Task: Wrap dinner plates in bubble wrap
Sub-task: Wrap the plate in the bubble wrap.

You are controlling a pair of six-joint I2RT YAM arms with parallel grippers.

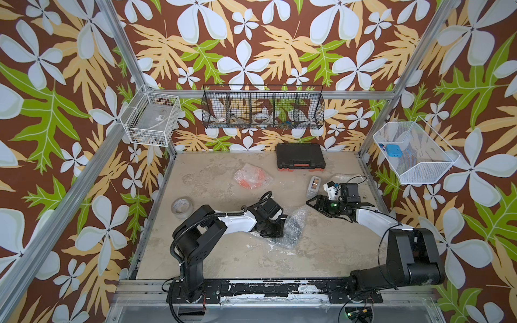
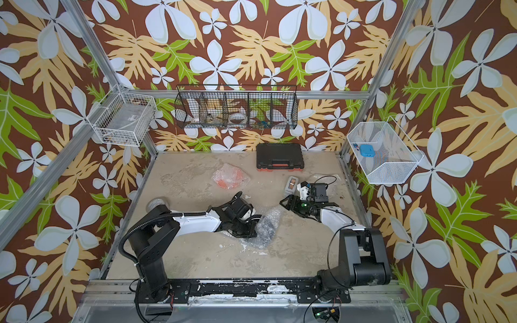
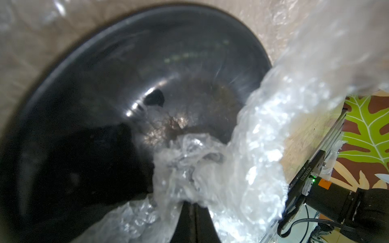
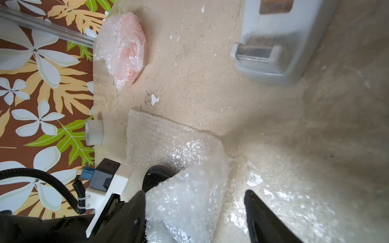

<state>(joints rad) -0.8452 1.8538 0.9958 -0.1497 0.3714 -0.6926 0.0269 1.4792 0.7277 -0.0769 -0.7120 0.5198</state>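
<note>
Two tools: both low over the surface (image 1: 223, 260), near its middle, close to each other.
Left tool (image 3: 193, 210): clenched on a bunched fold of wrap (image 3: 263, 136); tips pressed down inside the black plate (image 3: 105, 84).
Right tool (image 4: 194, 198): released, jaws spread wide. A raised fold of the same wrap stands between them, against one finger (image 4: 136, 206) and clear of the other.
Black plate: flat on the surface, front of middle, under the left tool. Most of its inside is bare in the left wrist view. Wrap is pulled up over one side only, and more of the sheet lies flat on the surface beyond the rim.
Orange plate (image 1: 251, 177): bundled all round in its own wrap, the colour showing through. It lies behind both tools, well apart from the black plate.
Tape roll (image 1: 182, 207): whitish ring, lying flat near the left edge of the surface, beside the left arm.
Dispenser (image 1: 314, 186): grey, just behind the right tool.
Case (image 1: 300, 160): black, shut, at the rear edge against the wall.
</note>
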